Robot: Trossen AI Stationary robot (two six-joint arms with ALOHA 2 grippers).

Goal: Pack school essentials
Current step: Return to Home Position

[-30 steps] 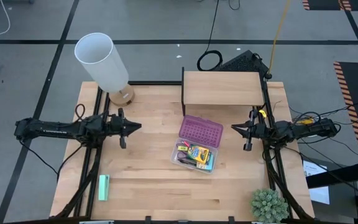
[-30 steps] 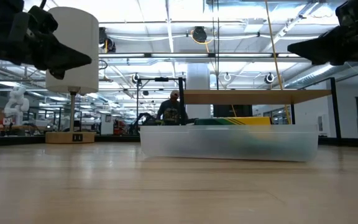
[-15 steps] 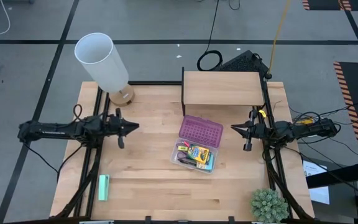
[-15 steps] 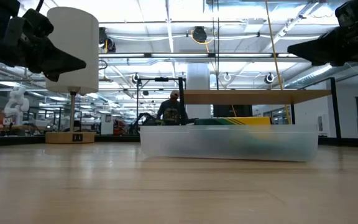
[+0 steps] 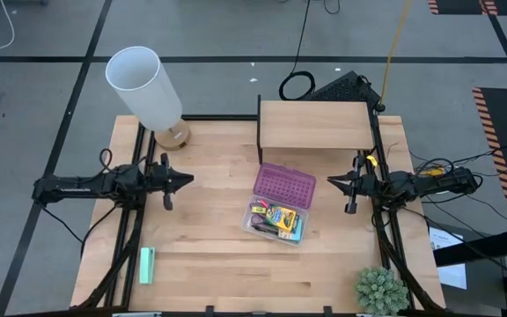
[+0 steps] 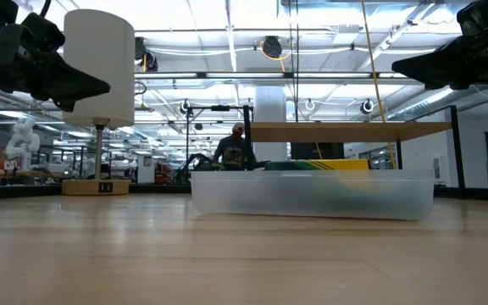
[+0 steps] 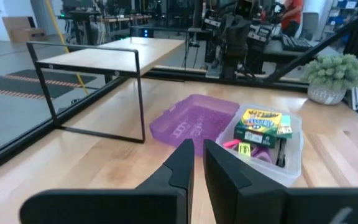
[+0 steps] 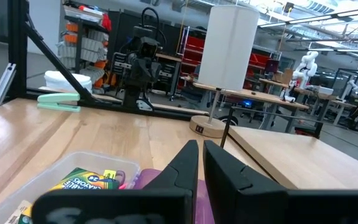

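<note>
The school essentials lie in a clear plastic case (image 5: 299, 236) at the table's middle: a green-yellow crayon box (image 5: 282, 217) (image 7: 260, 121), a small yellow piece (image 7: 244, 149), a black pen (image 7: 280, 151) and pink bits. The case's purple lid (image 5: 284, 184) lies open against its far side. My left gripper (image 5: 189, 179) hovers shut over the table's left part, pointing at the case. My right gripper (image 5: 330, 181) hovers shut to the case's right, pointing left. Both are well above the tabletop and hold nothing.
A mint-green block (image 5: 147, 265) lies near the front left. A white lamp (image 5: 145, 86) stands at the far left, a low wooden shelf (image 5: 313, 125) at the far middle, and a potted plant (image 5: 381, 291) at the front right corner.
My left gripper has drawn back a little toward the table's left edge, away from the case, staying shut at the same height.
</note>
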